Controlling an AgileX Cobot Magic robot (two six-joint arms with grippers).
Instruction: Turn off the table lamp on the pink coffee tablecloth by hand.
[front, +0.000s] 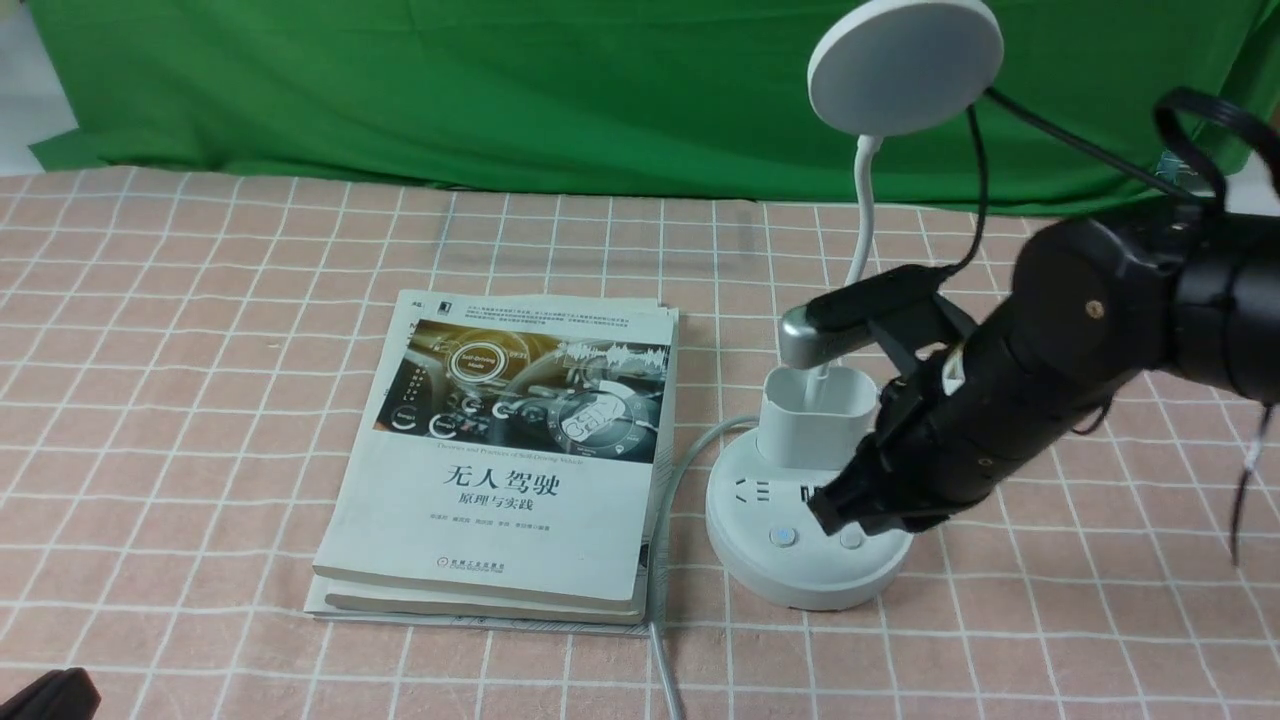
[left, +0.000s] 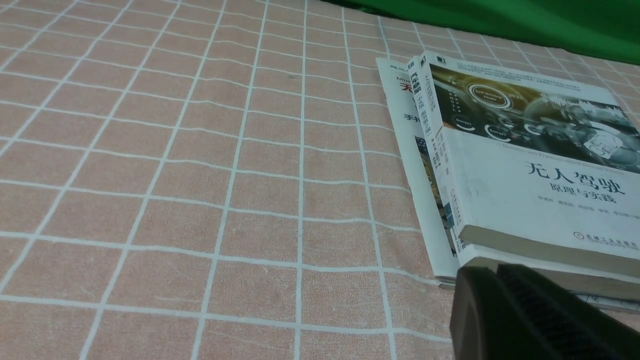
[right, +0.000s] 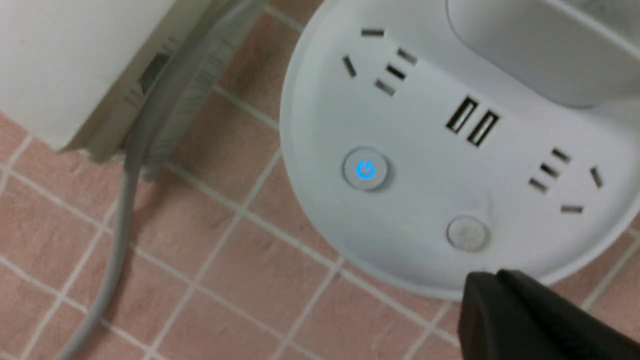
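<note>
The right end effector (front: 828, 515) — fully closed, holding nothing — hovers over the near right of the lamp's white base (front: 800, 575), by its buttons (right: 365, 169).

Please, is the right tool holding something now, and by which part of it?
Nothing is held: the right tool is shut with nothing in its jaws, above the white lamp base.

Table lamp (front: 810, 572): white, upright on round socket base; bendy neck, tilted disc head, face grey, unlit-looking. One base button shows blue power symbol, other plain. Pink coffee tablecloth (front: 200, 420): pinkish-tan, white grid, spread flat beneath lamp. Hand (front: 870, 500): black right gripper, closed, angled down over base.
</note>
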